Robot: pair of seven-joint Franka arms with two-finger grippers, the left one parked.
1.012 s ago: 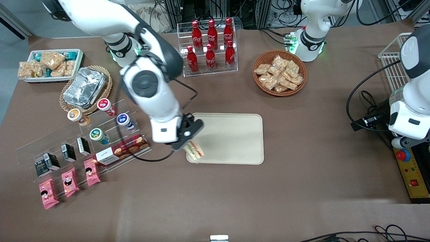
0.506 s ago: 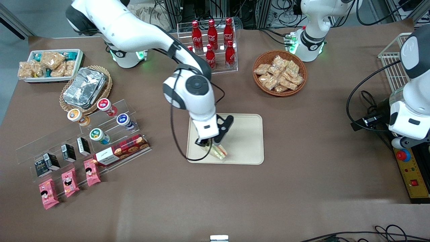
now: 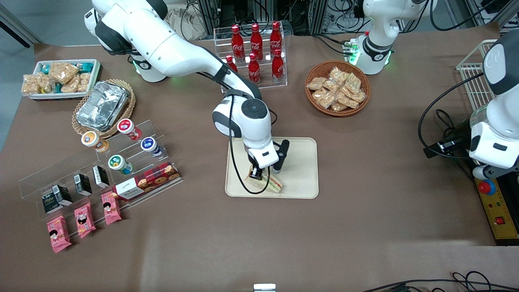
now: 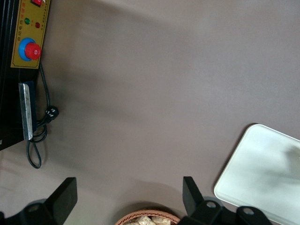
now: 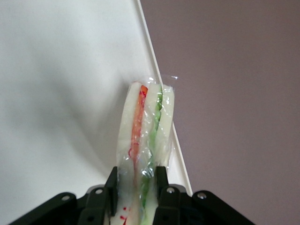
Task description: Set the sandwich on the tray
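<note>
1. The gripper hangs over the tray, near the rim closest to the front camera.
2. Its jaws pinch the wrapped sandwich (red and green filling edge-on between white bread), one finger on each face.
3. The sandwich is over the tray's edge; whether it touches the surface cannot be told.

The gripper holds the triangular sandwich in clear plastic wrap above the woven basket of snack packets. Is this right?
Not quite. The gripper is shut on the triangular sandwich in clear plastic wrap, but above the flat cream-beige rectangular tray, near its edge, not above the woven basket of snack packets. The front view shows it.
</note>
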